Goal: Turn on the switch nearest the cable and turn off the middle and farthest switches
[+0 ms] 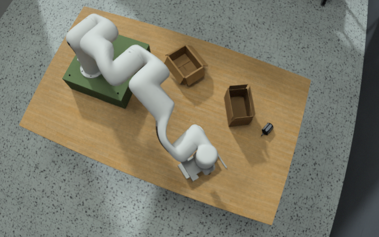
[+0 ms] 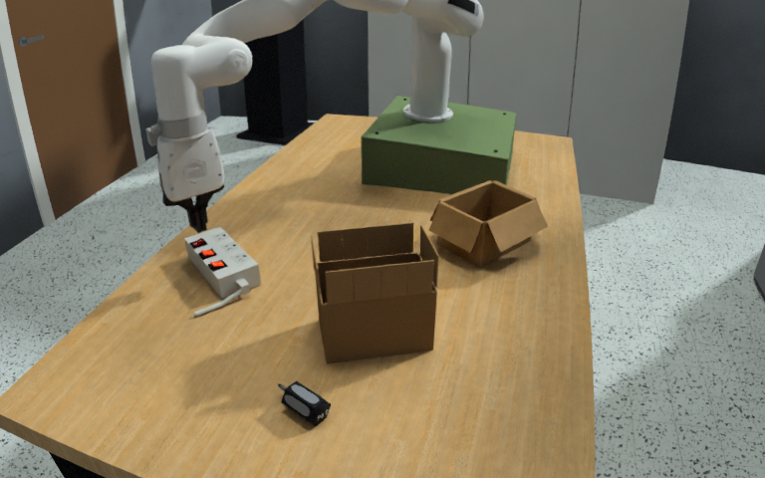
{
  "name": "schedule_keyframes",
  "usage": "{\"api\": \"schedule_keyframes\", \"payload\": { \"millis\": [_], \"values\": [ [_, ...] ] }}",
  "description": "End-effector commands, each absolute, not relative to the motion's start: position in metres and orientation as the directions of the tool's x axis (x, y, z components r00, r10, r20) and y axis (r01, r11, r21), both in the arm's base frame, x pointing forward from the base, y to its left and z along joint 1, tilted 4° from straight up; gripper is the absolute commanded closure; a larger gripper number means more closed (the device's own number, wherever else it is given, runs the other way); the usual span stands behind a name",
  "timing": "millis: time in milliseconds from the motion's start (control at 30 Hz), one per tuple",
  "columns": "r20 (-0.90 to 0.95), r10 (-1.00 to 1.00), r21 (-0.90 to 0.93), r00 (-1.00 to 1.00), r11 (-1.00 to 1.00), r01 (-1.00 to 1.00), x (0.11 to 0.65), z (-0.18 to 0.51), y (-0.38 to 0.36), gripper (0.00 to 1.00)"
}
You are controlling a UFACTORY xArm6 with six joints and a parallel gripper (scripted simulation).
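The white power strip (image 2: 236, 265) lies the right way up near the table's left edge in the exterior view. It has three red rocker switches in a row. Its short cable (image 2: 217, 306) (image 1: 222, 162) leaves the near end. The switch farthest from the cable (image 2: 197, 242) looks darker than the middle switch (image 2: 207, 253) and the switch nearest the cable (image 2: 217, 263), which glow bright red. My gripper (image 2: 197, 224) is shut and empty, pointing down, its tips just above the strip's far end. In the top view the wrist hides the gripper and most of the strip (image 1: 184, 170).
A tall open cardboard box (image 1: 239, 104) (image 2: 375, 293) stands mid-table. A smaller open box with flaps (image 1: 185, 64) (image 2: 487, 219) sits behind it. A small black object (image 1: 267, 128) (image 2: 305, 402) lies near the front. The green robot base (image 1: 97, 83) (image 2: 439, 143) is at the back.
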State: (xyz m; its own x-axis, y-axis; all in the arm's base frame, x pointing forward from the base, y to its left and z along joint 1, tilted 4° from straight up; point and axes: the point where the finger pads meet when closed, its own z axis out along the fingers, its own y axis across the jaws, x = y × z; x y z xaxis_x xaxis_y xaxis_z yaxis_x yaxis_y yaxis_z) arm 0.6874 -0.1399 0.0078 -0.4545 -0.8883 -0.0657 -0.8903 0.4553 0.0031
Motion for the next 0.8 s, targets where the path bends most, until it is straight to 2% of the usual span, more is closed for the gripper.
{"api": "schedule_keyframes", "payload": {
  "millis": [0,767],
  "values": [
    [-0.067,-0.888,-0.003,-0.454,0.456,-0.89,0.689,0.011,-0.14,1.0],
    [-0.067,-0.888,-0.002,-0.454,0.455,-0.89,0.69,-0.003,-0.14,1.0]
  ]
}}
